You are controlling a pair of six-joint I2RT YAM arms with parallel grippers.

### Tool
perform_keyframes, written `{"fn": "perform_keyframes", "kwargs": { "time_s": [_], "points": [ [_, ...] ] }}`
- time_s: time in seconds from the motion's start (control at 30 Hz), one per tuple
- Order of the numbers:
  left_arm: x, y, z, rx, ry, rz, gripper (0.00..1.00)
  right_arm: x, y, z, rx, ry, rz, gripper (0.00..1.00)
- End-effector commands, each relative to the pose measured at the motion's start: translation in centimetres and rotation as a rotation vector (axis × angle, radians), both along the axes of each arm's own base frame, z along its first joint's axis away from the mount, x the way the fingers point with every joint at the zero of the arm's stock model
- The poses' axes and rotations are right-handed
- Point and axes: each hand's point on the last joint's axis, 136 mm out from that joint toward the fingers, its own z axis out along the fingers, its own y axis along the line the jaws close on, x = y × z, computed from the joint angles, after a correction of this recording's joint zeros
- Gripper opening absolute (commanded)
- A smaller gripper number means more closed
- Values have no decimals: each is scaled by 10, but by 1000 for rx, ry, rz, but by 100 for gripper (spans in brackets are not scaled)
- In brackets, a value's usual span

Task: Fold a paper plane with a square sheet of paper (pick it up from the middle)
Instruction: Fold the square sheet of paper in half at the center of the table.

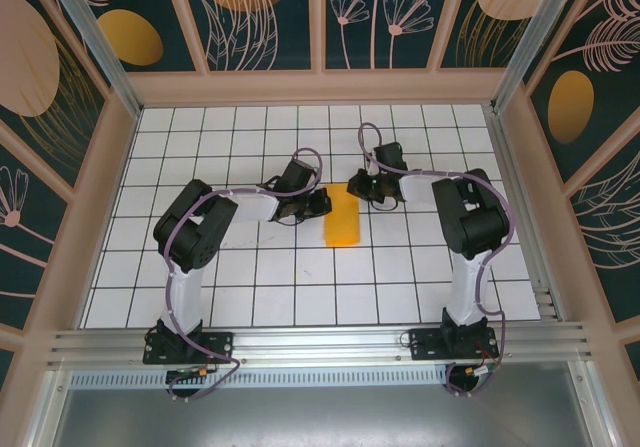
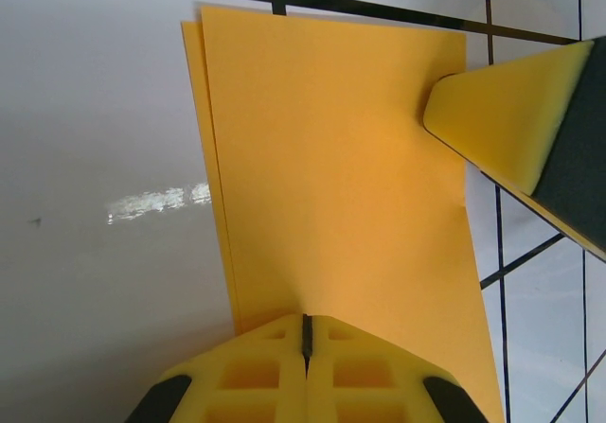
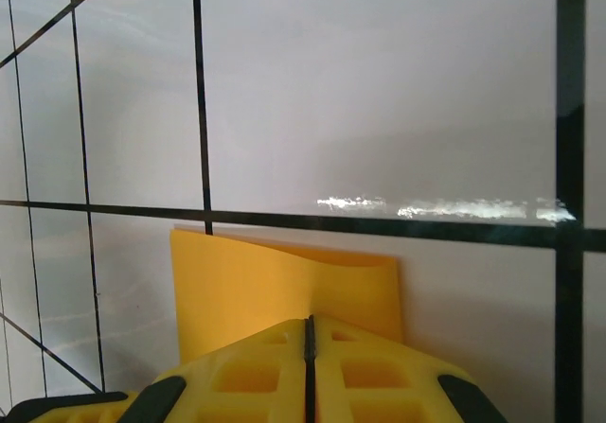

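Note:
The square sheet of paper (image 1: pixel 342 219) lies folded in half as an orange-yellow rectangle on the tiled table. In the left wrist view the paper (image 2: pixel 331 158) shows two layers along its left edge. My left gripper (image 2: pixel 306 321) is shut, its tips resting on the paper. It sits at the paper's upper left (image 1: pixel 320 204). My right gripper (image 3: pixel 309 321) is also shut, its tips against the paper (image 3: pixel 275 286), whose far edge bows up slightly. It stands at the paper's upper right corner (image 1: pixel 358 191). One of its yellow fingers (image 2: pixel 502 111) touches that corner.
The white table with black grid lines (image 1: pixel 250 267) spreads around the paper on all sides. Wooden walls with a leaf and oval pattern (image 1: pixel 320 17) enclose it. Both arm bases (image 1: pixel 190 345) stand on the metal rail at the near edge.

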Motion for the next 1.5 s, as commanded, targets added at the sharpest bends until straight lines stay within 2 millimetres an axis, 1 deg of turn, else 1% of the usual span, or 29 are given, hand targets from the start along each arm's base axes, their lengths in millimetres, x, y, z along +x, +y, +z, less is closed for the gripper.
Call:
{"fn": "perform_keyframes", "kwargs": {
  "time_s": [0.0, 0.1, 0.23, 0.37, 0.5, 0.77, 0.83, 0.9, 0.93, 1.07, 1.13, 1.2, 1.3, 1.4, 1.47],
  "points": [
    [-39, 51, -72, 248, 168, 37, 3, 12, 0, -2, -4, -8, -12, 9],
    [-40, 53, -73, 254, 170, 38, 3, 15, -8, -8, -42, -3, -47, 9],
    [-42, 55, -75, 260, 175, 39, 3, 22, -22, -11, -64, 2, -113, 9],
    [-43, 56, -77, 264, 177, 39, 3, 30, -32, -8, -60, -8, -172, 9],
    [-44, 57, -78, 267, 178, 40, 3, 36, -33, -6, -44, -10, -184, 9],
    [-44, 57, -78, 267, 177, 38, 3, 40, -37, -6, -60, -17, -198, 9],
    [-44, 57, -78, 267, 177, 37, 3, 42, -36, -2, -58, -24, -191, 9],
    [-44, 56, -78, 266, 176, 36, 3, 42, -32, 9, -50, -49, -171, 9],
    [-43, 56, -78, 265, 175, 36, 3, 41, -31, 19, -47, -74, -165, 9],
    [-43, 56, -77, 264, 174, 37, 3, 31, -25, 50, -36, -140, -122, 10],
    [-42, 56, -77, 263, 174, 38, 3, 23, -19, 55, -38, -144, -93, 11],
    [-41, 55, -75, 260, 170, 38, 3, 10, -9, 54, -39, -131, -43, 11],
    [-40, 54, -75, 260, 169, 40, 3, -13, 7, 43, -50, -88, 21, 11],
    [-40, 55, -74, 263, 167, 41, 3, -36, 12, 30, -61, -41, 55, 11],
    [-40, 55, -74, 264, 168, 40, 3, -49, 9, 23, -62, -16, 58, 11]
  ]
}}
